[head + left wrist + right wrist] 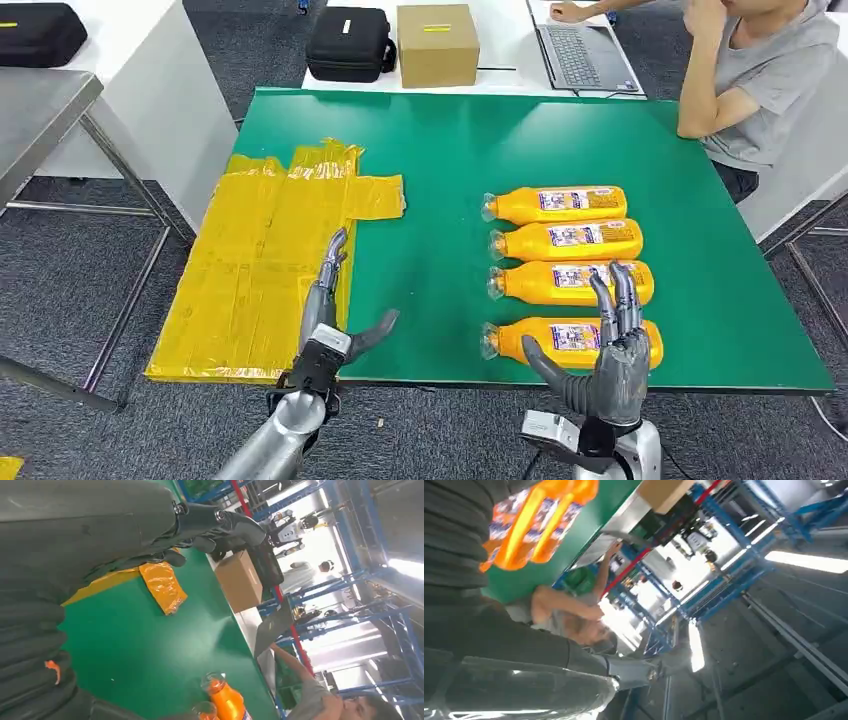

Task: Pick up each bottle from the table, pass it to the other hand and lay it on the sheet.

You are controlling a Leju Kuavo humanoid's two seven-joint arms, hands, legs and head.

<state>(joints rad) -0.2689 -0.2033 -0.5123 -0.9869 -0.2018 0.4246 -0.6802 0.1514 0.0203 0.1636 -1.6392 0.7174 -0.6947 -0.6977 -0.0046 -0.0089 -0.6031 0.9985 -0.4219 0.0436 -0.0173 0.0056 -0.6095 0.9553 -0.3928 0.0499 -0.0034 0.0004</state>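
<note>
Several orange bottles lie on their sides in a column on the green table, caps pointing left; the farthest bottle is at the top and the nearest bottle is by the front edge. My right hand hovers over the nearest bottle's right end, fingers straight and apart, holding nothing. My left hand is raised at the front edge beside the yellow sheet, fingers extended, thumb out, empty. The left wrist view shows a corner of the sheet and two bottle necks. Bottles appear in the right wrist view.
A person sits at the table's far right corner by a laptop. A cardboard box and a black case stand on the white table behind. A metal table is at the left.
</note>
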